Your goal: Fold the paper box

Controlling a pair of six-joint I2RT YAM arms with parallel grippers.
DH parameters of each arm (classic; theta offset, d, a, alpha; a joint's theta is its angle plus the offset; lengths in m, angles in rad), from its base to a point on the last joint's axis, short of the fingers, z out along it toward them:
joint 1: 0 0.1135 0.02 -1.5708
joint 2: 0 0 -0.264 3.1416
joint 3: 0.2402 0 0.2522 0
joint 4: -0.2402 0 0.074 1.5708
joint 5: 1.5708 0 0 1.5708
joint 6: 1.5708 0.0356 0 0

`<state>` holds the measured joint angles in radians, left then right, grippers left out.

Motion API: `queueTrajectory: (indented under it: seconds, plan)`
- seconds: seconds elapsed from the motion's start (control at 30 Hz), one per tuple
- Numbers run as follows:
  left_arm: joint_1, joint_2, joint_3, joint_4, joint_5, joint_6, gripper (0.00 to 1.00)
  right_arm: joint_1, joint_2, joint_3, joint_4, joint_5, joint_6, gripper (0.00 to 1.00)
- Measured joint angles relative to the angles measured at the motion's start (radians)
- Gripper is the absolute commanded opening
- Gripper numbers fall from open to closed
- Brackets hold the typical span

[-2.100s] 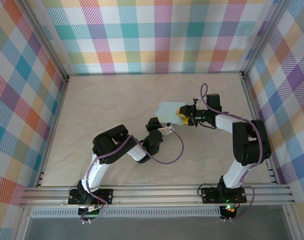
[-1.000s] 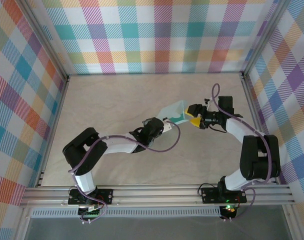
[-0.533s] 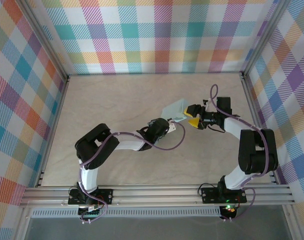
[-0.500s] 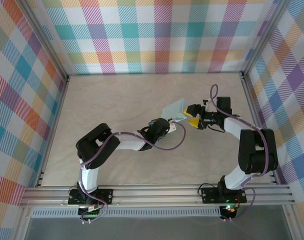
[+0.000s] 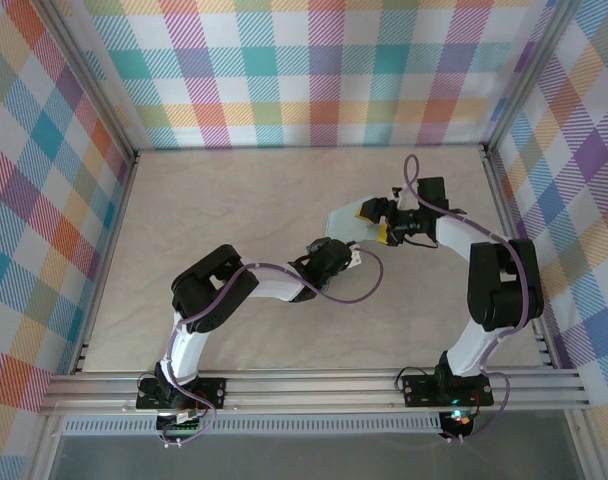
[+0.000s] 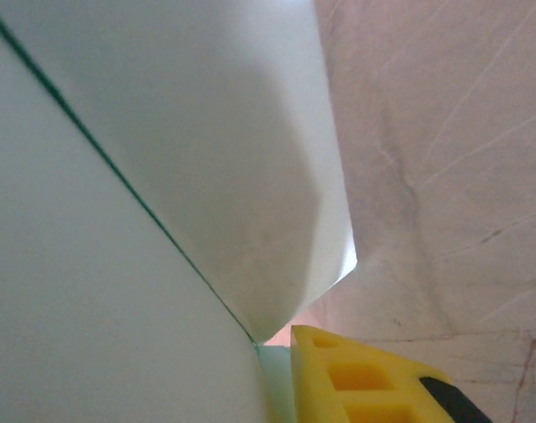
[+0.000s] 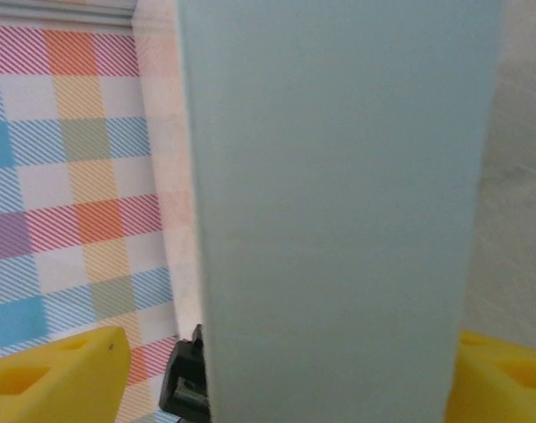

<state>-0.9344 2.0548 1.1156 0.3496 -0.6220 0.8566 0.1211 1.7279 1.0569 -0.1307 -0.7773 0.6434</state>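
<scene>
Right gripper (image 5: 376,223), spread astride the paper box (image 5: 346,222) at its three-o'clock end, should pinch creased edges: light, flimsy card crumples.

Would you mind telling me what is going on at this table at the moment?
Two robot arms are working on a pale mint-green thin card box over the middle of the beige table. The right gripper has its jaws wide on either side of one end of the box, with a gap beside one finger in its wrist view. The left gripper is at the box's near edge, with card against its yellow finger. Whether it is pinching the card cannot be told.
</scene>
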Motion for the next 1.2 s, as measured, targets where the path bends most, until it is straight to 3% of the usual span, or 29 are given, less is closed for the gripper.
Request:
queueTrajectory:
  seconds: [0.13, 0.27, 0.57, 0.87, 1.03, 1.2]
  plan:
    - [0.000, 0.002, 0.000, 0.000, -0.004, 0.004, 0.23, 0.018, 0.019, 0.048, -0.075, 0.069, -0.052, 0.59]
    - [0.000, 0.002, -0.004, 0.000, -0.003, 0.017, 0.44, 0.024, 0.020, 0.051, -0.118, 0.109, -0.070, 0.48]
    - [0.000, -0.073, -0.168, 0.201, -0.015, -0.023, 0.78, 0.023, 0.020, 0.051, -0.134, 0.099, -0.056, 0.42]
    - [0.009, -0.261, -0.443, 0.417, 0.117, -0.137, 0.99, -0.018, -0.016, 0.040, -0.056, -0.021, 0.017, 0.39]
    - [0.050, -0.359, -0.550, 0.548, 0.222, -0.215, 1.00, -0.052, -0.061, 0.003, -0.005, -0.081, 0.069, 0.38]
    - [0.196, -0.486, -0.623, 0.600, 0.383, -0.378, 1.00, -0.074, -0.108, -0.037, 0.019, -0.147, 0.133, 0.36]
